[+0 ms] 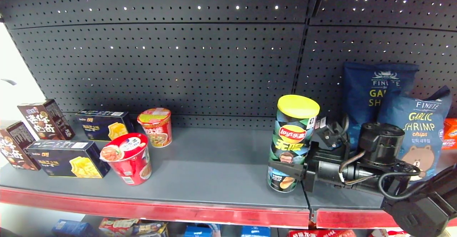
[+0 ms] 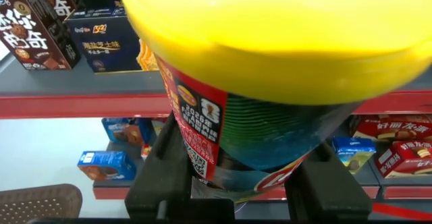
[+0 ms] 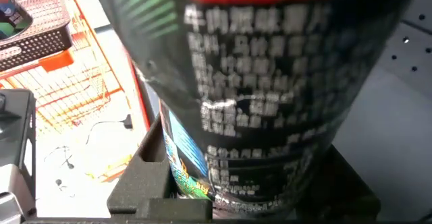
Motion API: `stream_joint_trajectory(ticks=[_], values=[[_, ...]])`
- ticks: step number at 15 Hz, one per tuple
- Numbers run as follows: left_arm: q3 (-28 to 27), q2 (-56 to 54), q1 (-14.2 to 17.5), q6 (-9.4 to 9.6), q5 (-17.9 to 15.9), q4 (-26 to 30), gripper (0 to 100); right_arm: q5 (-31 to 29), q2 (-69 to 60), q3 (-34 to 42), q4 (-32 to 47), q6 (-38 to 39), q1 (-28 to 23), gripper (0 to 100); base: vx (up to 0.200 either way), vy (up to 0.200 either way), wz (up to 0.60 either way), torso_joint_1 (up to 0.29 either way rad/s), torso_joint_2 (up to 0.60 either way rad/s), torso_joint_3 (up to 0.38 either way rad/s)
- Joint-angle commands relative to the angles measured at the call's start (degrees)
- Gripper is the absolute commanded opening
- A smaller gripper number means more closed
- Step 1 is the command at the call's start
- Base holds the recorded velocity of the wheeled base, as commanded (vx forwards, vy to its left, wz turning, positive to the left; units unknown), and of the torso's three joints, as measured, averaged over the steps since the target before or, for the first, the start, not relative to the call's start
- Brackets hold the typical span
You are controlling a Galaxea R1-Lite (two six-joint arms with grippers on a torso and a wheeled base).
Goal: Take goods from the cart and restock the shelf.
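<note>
Shelf board: flat grey metal shelf board [image 1: 214, 169], smooth, matt paint.
Back wall: dark perforated metal back panel [image 1: 178, 69], matt.
Shelf edge: red front strip [image 1: 160, 208], glossy, plastic-looking.
Tube: tall round crisp tube in dark printed wrap [image 1: 291, 140], glossy; yellow lid [image 1: 298, 105], smooth plastic.
Second tube: crisp tube in red-and-green wrap [image 2: 263, 136], shiny.
Bags: blue crisp bags [image 1: 417, 130], creased plastic film, soft sheen.
Boxes: dark rectangular cardboard boxes [image 1: 68, 158], smooth printed card.
Cups: red noodle cups [image 1: 130, 160], glossy.
Grippers: right gripper [image 1: 290, 167] and left gripper [image 2: 236, 190], matt black hard plastic.
Cart: orange wire cart [image 3: 88, 96], coated metal.

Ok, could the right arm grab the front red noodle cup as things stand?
Probably not yet: the right gripper is clamped on the chips can. The shelf between it and the red cup looks open.
</note>
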Motion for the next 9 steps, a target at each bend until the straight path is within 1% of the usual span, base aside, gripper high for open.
stream_joint_trajectory(ticks=[1, 9], values=[[0.0, -0.4, 0.0, -0.01, 0.0, 0.0, 0, 0.0, -0.5, 0.7, -0.1, 0.0, 0.2, 0, 0.000, 0.000, 0.00, 0.000, 0.00, 0.000], [-0.2, -0.7, 0.0, -0.01, 0.3, 0.0, 0, 0.0, 2.4, 1.2, -0.5, -0.2, -0.7, 0, 0.000, 0.000, 0.00, 0.000, 0.00, 0.000]])
